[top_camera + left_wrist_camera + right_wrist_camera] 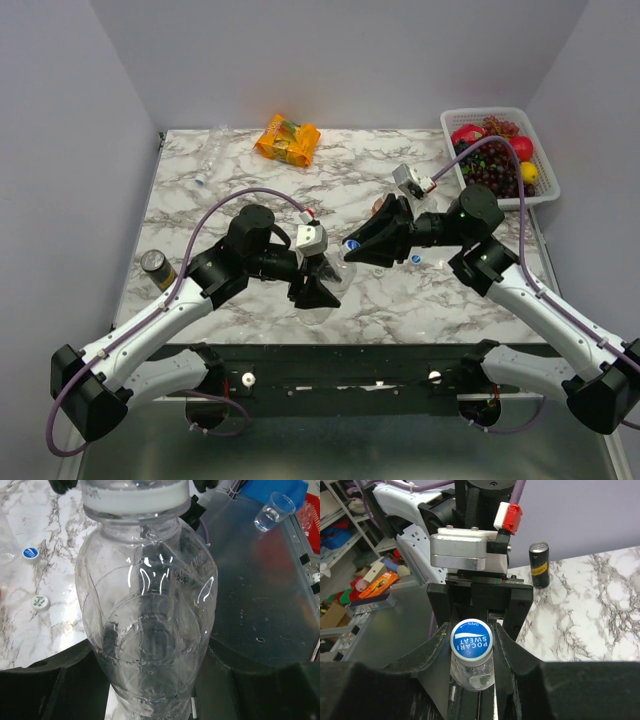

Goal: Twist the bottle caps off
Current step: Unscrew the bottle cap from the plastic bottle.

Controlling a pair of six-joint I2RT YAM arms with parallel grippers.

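Observation:
A clear bottle hangs roughly upright, cap end up, between the two arms, above the table's front middle. My left gripper is shut on the bottle's body, its dark fingers on either side near the base. The bottle's blue cap, printed POCARI SWEAT, sits between the fingers of my right gripper, which press on both its sides. From above, this cap shows at the tip of the right gripper. Two loose caps lie on the marble, one blue and one white. Another clear bottle lies at the far left.
An orange snack packet lies at the back middle. A white basket of fruit stands at the back right. A dark drink can stands near the left edge. A small blue-and-white thing lies under the right arm.

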